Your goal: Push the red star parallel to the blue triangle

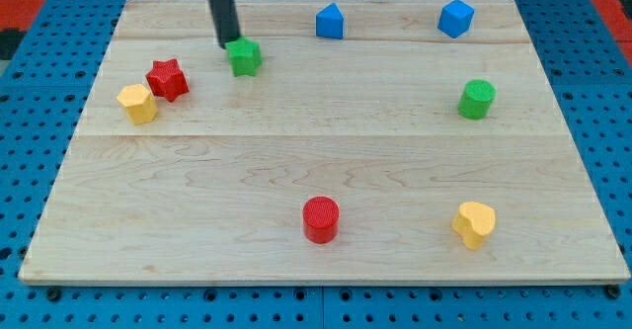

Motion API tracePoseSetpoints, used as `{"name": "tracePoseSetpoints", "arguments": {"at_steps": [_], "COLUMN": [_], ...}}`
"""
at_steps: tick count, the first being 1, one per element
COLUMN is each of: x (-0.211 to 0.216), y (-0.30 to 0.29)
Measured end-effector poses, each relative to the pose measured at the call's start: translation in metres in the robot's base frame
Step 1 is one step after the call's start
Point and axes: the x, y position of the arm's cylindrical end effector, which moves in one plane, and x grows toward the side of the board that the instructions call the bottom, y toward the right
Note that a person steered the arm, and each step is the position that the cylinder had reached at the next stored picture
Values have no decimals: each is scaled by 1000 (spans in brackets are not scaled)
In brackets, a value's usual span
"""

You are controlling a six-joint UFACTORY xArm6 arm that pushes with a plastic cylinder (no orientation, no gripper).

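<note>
The red star (167, 79) lies at the view's left on the wooden board (326, 171), touching a yellow block (137, 103) at its lower left. The blue triangle-like block (330, 21) sits near the view's top, centre. My tip (228, 44) is at the upper left edge of a green star-like block (243, 56), to the right of and above the red star, and well left of the blue triangle block.
A blue hexagon-like block (455, 18) is at the top right. A green cylinder (477, 99) is at the right. A red cylinder (321, 219) and a yellow heart-like block (474, 222) lie near the bottom.
</note>
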Motion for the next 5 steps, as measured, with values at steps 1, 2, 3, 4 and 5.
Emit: {"name": "tracePoseSetpoints", "arguments": {"at_steps": [1,2,3,4,5], "x": [39,64,85,111,106], "y": [22,24,8,-30,-67]}}
